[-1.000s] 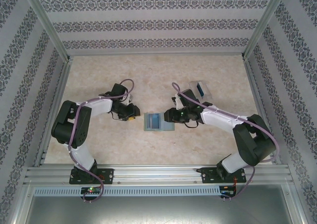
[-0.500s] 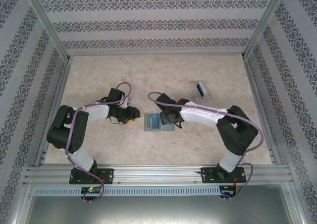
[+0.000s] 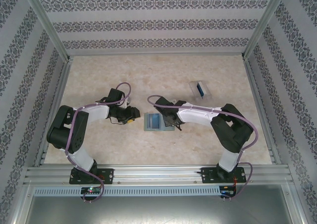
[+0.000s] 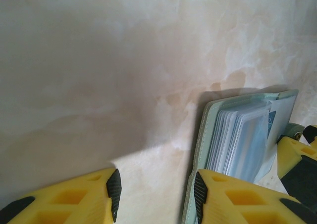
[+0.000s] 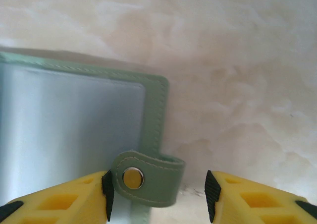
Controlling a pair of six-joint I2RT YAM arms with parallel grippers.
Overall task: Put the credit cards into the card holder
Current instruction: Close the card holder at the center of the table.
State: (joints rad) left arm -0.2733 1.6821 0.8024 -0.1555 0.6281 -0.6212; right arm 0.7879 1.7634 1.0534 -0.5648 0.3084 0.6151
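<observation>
Overhead, two white robot arms work on a pale marbled desk [image 3: 99,75] walled in patterned panels. A grey-green card holder [image 3: 157,121] lies open and flat near the middle of the desk.

The left arm [image 3: 74,130] is folded tight, its elbow pushed out toward 9 o'clock and its forearm pointing toward 3 o'clock. The left claw [image 3: 130,118] sits low, just beside the card holder's 9 o'clock edge. From its wrist camera the yellow fingers [image 4: 64,201] with black pads are spread apart, with bare desk and the holder's edge between them, and nothing is gripped. The holder's stack of clear, bluish sleeves [image 4: 242,140] lies at 3 o'clock of the gap.

The right arm [image 3: 233,130] bends at the elbow and stretches its forearm toward 9 o'clock. The right claw [image 3: 168,120] meets the holder's 3 o'clock edge. Its wrist camera shows the jaws parted. The holder's green closing strap [image 5: 148,177], with a round metal snap [image 5: 131,177], lies between them, close against one pad and not pinched.

A bluish card [image 3: 200,88] stands in a clear plastic box [image 3: 194,87], well apart from the holder, toward 1 o'clock.
</observation>
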